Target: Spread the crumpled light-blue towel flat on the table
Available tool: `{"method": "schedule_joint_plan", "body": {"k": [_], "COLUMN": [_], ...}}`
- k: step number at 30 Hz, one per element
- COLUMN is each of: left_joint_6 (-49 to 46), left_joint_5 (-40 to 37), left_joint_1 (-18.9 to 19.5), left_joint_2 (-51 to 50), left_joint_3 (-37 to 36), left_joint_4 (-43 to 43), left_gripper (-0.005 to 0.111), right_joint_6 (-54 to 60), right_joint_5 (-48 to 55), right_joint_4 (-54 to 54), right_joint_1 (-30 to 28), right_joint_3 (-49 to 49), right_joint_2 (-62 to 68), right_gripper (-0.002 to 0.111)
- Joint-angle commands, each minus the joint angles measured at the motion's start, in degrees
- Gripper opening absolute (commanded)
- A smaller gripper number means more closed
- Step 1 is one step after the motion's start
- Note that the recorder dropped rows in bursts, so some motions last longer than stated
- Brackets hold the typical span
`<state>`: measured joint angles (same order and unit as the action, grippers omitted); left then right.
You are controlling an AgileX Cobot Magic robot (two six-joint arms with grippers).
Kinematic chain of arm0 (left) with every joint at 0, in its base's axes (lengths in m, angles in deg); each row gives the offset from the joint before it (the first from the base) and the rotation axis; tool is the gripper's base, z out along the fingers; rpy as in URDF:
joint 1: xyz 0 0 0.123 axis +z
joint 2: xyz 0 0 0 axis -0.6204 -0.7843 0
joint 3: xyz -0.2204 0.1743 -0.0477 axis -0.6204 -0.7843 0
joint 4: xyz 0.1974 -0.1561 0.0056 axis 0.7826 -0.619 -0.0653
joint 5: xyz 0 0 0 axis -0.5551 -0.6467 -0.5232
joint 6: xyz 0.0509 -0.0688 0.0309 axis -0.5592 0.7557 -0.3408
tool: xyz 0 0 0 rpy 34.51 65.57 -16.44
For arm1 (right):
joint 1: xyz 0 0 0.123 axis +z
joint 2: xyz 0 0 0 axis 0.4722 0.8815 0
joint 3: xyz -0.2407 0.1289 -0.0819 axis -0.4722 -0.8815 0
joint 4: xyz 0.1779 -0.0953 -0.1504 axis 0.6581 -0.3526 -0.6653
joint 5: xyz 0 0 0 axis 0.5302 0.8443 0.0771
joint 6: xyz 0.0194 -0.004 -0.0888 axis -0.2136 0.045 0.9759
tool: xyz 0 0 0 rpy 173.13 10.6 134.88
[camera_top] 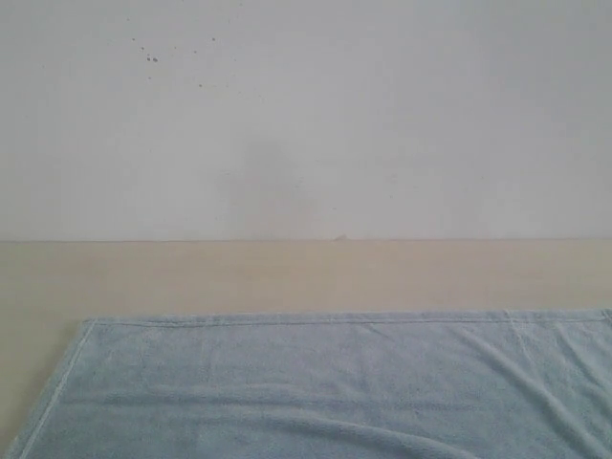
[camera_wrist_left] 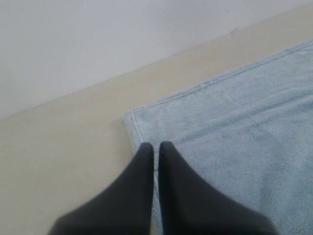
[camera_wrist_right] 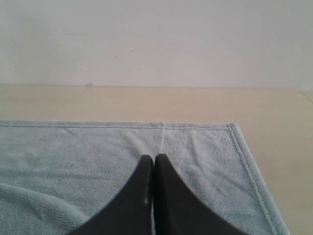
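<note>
While the left hand (camera_wrist_left: 155, 145) and right hand (camera_wrist_right: 153, 157) are each clamped closed, a towel (camera_wrist_left: 220, 127) corner lies ahead.

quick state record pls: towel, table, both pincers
towel: light blue, mostly flat; far hem straight, shallow folds toward the right
table: beige, bare strip between towel and wall
left pincer: shut, over towel's left hem near far corner
right pincer: shut, over towel near far right corner
grip on towel: none

The exterior view sits low, facing across the table (camera_top: 287, 273) to the wall (camera_top: 306, 115). Wrist views peer closely past the left tool (camera_wrist_left: 155, 147) and right tool (camera_wrist_right: 153, 157); all three share the far hem of the towel (camera_top: 335, 382).
</note>
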<state>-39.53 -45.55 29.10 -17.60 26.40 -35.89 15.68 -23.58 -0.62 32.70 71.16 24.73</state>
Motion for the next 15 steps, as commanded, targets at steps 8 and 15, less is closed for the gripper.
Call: {"method": "schedule_joint_plan", "body": {"k": [8, 15], "left_joint_6": [-0.1, -0.1], "left_joint_5": [-0.8, -0.8], "left_joint_1": [0.2, 0.2], "left_joint_2": [0.2, 0.2], "left_joint_3": [-0.2, -0.2], "left_joint_4": [-0.9, -0.9], "left_gripper": [0.004, 0.004], "right_joint_6": [0.0, 0.0], "right_joint_5": [-0.1, -0.1], "right_joint_4": [-0.3, -0.3], "right_joint_1": [0.0, 0.0], "right_joint_3": [0.0, 0.0], "right_joint_2": [-0.2, -0.2], "right_gripper": [0.000, 0.000]}}
